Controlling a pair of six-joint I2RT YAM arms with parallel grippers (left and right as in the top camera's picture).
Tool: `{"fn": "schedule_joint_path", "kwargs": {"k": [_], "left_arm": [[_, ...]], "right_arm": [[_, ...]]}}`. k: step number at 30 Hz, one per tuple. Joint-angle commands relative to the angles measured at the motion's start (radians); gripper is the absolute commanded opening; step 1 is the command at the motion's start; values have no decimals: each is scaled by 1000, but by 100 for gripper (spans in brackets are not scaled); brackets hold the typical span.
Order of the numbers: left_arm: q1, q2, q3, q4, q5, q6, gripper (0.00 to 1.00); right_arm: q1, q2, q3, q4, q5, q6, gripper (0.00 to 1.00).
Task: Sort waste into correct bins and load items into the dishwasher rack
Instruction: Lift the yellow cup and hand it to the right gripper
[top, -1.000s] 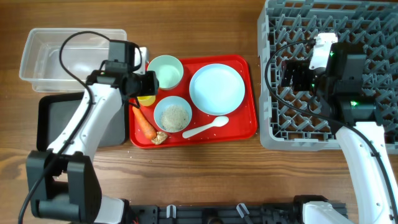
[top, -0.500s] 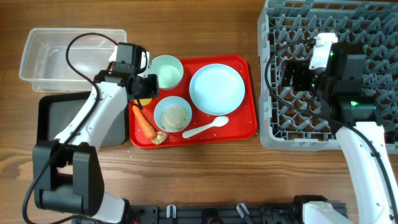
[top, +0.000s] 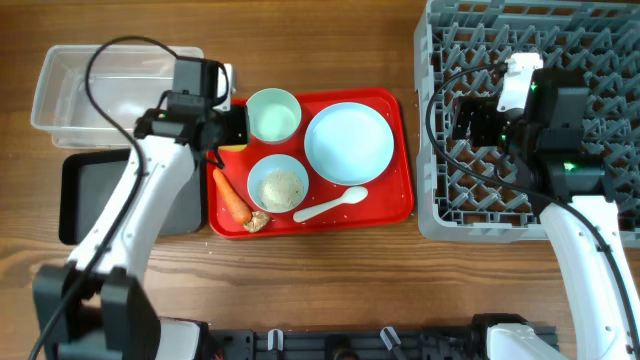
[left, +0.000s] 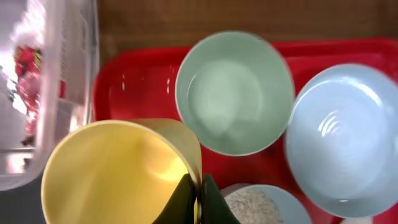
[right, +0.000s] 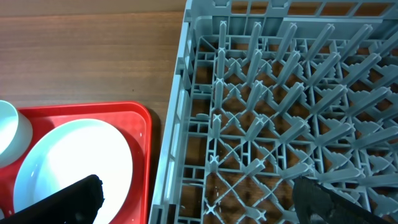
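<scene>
Clear plastic forms the tub (top: 75, 85) at the far left of the overhead view, and the left wrist view shows the red-and-white wrapper (left: 28, 68) lying inside it. At 6 o'clock from the tub, just beside it, sits the black tray (top: 80, 200). Next comes the left gripper (left: 198, 185), over the 10 o'clock corner of the red tray (top: 385, 208). Its two fingers are pressed together on the wall of the yellow cup (left: 118, 174), so it holds the cup by the rim. I cannot tell if the cup touches the tray. On the red tray, counted from its middle, the empty bowl (top: 272, 114) stands at 11 o'clock and the rice bowl (top: 254, 180), with white grains (top: 281, 186) inside, at 7 o'clock. The carrot (top: 232, 197) lies at 8 o'clock, near the left edge, and the beige lump (top: 259, 221) is just beside its lower end. The plate (top: 348, 142) is at 2 o'clock and the white spoon (top: 330, 207) at 5 o'clock. At the far right stands the grey rack (top: 590, 60). The right gripper (right: 196, 190) hangs over its 9 o'clock side, fingers spread wide apart and holding nothing.
</scene>
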Motion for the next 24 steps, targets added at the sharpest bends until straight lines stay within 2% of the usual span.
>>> {"fn": "schedule_joint_path", "kwargs": {"k": [1,5,11,13,18,21,24], "left_arm": [[-1,-78,58,-3,-2,0,4],[-1,-122,91,26,64,-35,4],[-2,-111,92,229,412,-139,4],[-6,-89,92,320,547,-200,4],[-14,-30,92,531,832,-306,4],[-15,-15,92,585,940,-340,4],[-15,-11,92,590,987,-341,4]], "right_arm": [[5,6,19,1,-16,5,100],[5,6,19,14,-16,6,100],[5,21,19,187,-84,53,100],[5,38,19,261,-201,45,100],[5,122,19,393,-646,-63,100],[5,187,19,439,-905,-114,100],[5,243,19,505,-1139,-138,100]]}}
